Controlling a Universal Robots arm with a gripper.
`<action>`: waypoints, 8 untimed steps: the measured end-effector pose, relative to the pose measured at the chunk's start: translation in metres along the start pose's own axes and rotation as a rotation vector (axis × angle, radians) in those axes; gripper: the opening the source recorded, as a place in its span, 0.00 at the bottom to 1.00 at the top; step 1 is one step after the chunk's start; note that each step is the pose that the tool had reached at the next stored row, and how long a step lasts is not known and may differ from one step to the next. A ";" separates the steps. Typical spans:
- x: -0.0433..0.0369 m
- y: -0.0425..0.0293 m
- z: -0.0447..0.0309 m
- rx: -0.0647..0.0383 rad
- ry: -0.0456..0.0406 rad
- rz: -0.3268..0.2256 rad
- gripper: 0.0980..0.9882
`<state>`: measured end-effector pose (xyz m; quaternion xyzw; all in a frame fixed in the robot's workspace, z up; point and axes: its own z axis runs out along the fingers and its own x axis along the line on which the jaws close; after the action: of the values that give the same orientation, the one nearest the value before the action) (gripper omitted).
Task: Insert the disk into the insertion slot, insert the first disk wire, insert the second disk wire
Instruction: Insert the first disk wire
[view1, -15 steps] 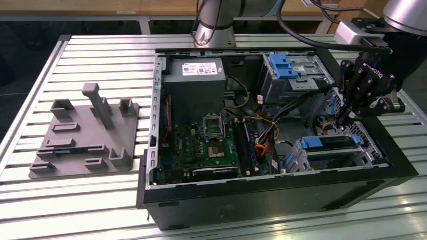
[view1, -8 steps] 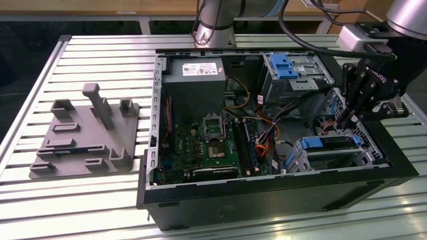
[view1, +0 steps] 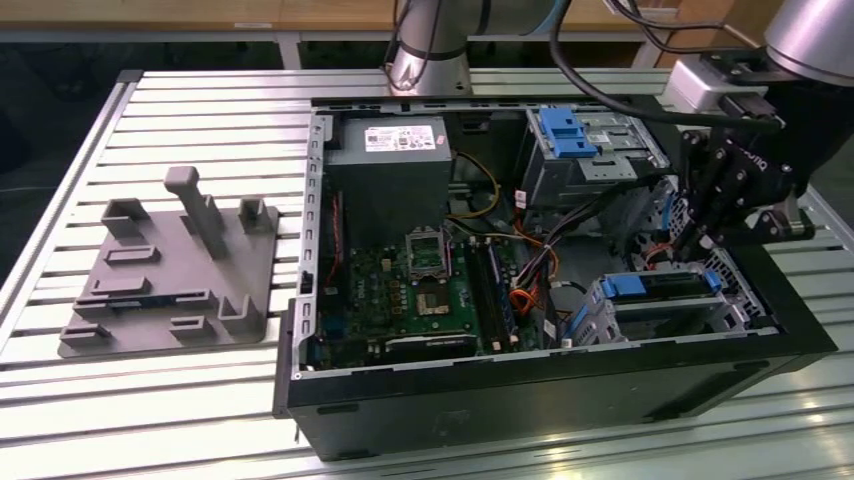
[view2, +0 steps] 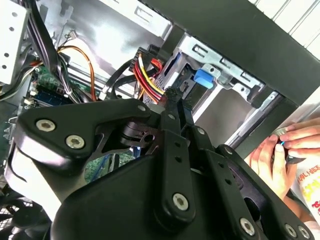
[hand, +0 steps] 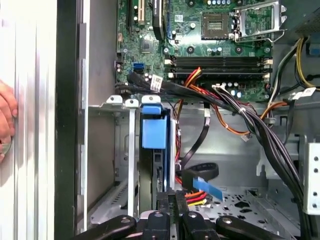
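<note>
The disk (view1: 654, 286), framed by its blue carrier (hand: 152, 125), sits inside the insertion slot (view1: 727, 318), a silver metal cage at the case's corner nearest the exterior view's right. My gripper (view1: 678, 250) hangs inside the case just above the disk's back end. In both wrist views its fingers (hand: 163, 200) stand drawn together. A red, yellow and black wire bundle (view2: 145, 75) runs up to the gripper (view2: 172, 92). Whether the fingers pinch its plug is hidden. A black cable with a flat blue tail (hand: 202, 177) lies beside the gripper (hand: 170, 195).
The open computer case holds a motherboard (view1: 427, 290), a power supply (view1: 387, 140) and a taller cage with a blue latch (view1: 574, 130). Thick black cables (hand: 260, 135) cross beside the slot. A person's hand (view2: 280, 155) rests outside the case wall. A grey fixture (view1: 174, 270) lies on the table.
</note>
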<state>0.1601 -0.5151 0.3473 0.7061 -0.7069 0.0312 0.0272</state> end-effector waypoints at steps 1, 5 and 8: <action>0.0006 0.0004 0.0005 0.001 -0.0011 0.000 0.07; 0.0046 0.0005 0.0018 0.001 -0.0194 0.000 0.07; 0.0076 0.0005 0.0023 0.001 -0.0462 0.000 0.07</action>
<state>0.1596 -0.5228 0.3457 0.7065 -0.7075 0.0154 0.0104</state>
